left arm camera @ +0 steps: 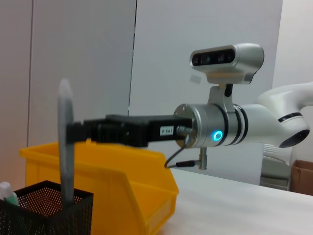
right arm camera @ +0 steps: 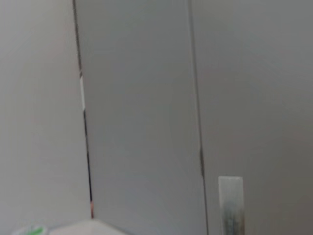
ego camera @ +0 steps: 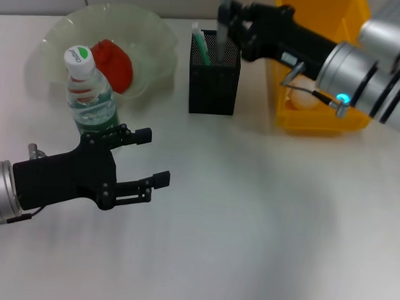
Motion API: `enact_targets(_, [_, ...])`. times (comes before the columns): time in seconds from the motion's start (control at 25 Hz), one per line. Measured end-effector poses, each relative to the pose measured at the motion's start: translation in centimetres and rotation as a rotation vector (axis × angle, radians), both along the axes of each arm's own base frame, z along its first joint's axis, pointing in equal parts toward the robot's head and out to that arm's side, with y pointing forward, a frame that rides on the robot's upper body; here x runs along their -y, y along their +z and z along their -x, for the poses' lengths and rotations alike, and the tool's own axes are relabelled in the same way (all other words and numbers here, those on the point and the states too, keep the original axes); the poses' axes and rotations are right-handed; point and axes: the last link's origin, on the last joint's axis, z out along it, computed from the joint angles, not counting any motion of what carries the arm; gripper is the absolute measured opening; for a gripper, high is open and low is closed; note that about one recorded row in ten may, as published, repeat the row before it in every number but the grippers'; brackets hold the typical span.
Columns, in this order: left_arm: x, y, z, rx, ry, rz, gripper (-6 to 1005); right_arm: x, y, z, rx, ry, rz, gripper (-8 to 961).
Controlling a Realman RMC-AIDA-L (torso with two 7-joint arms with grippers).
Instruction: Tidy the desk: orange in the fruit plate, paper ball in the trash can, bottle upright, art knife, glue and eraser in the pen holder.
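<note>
Nearest, at the front left of the desk (ego camera: 262, 246): left gripper (ego camera: 156, 158) hovering with fingers spread wide and nothing between them, just in front of the bottle (ego camera: 89, 95), already upright with its white cap on top. Wide bare desk to the right of that gripper, so plenty of room there for a withdrawal.

Behind the bottle: fruit plate (ego camera: 155, 38) with the orange (ego camera: 117, 67) lying in it.

Farther right: pen holder (ego camera: 214, 84), mint-green art knife (ego camera: 202, 45) already standing inside. Directly above it, right gripper (ego camera: 225, 18) clenched on the glue (ego camera: 221, 41), stick held upright with its lower end down inside the mesh, as the left wrist view confirms.

Step in hand, judging by this: dropping the glue into the holder. Next move likely needs only a release, then a straight lift clear of the rim.

Tight on the far right: trash can (ego camera: 314, 115) just beside the holder, right under the arm. Eraser nowhere visible.
</note>
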Motion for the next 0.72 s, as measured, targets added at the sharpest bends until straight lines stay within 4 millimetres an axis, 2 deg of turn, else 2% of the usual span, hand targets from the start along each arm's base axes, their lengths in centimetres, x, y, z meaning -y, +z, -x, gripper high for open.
enact_targets(0.16, [-0.19,-0.01,-0.02,-0.006,0.001,-0.004,819,-0.17,-0.92,0.05,0.074,0.005,0.015,129])
enact_targets(0.72, [-0.48,-0.09,-0.07,-0.015,0.001,-0.008,819,-0.17,-0.98,-0.16,0.09,0.006,0.007,127])
